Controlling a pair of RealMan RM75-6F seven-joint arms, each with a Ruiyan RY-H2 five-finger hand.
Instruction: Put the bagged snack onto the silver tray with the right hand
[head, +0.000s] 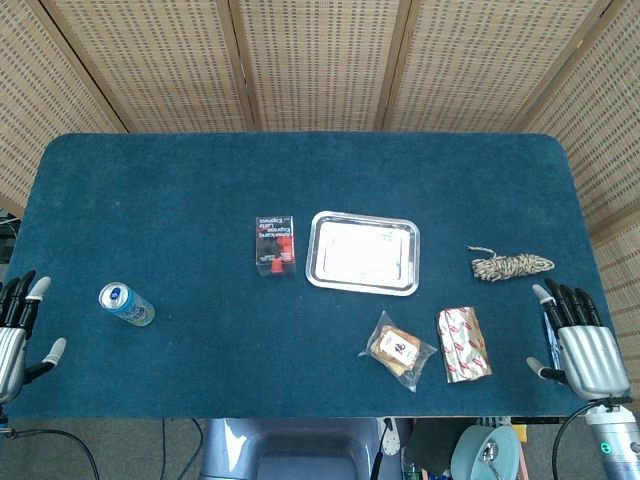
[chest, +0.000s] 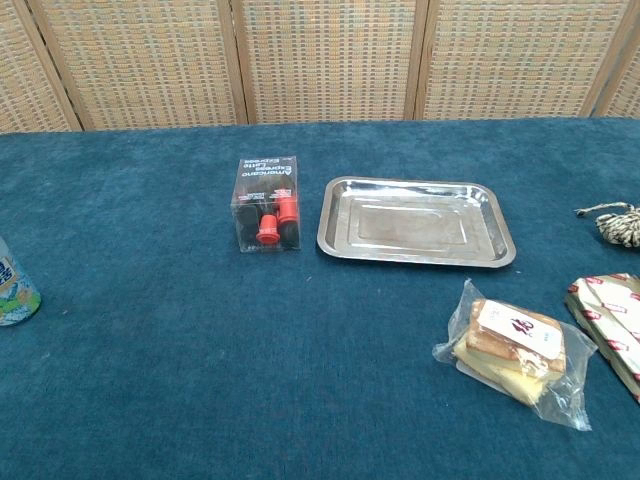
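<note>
Lying near the silver tray (head: 363, 253), the bagged snack (head: 400, 349) sits apart from the spread right robot hand (head: 580, 340).

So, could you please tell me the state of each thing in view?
silver tray: empty, flat
bagged snack: sealed, lying on table
can: standing upright
clear box: closed
rope: bundled
left hand: open
right hand: open

Right hand (head: 578, 335): silver-grey metal back w/ ribbed grooves, dark fingers, pale tips — white cylindrical wrist below w/ a small teal mark, black cable alongside. Left hand (head: 18, 325): same build, dark fingers w/ light grey tips, silver palm — black cable beneath it.
</note>
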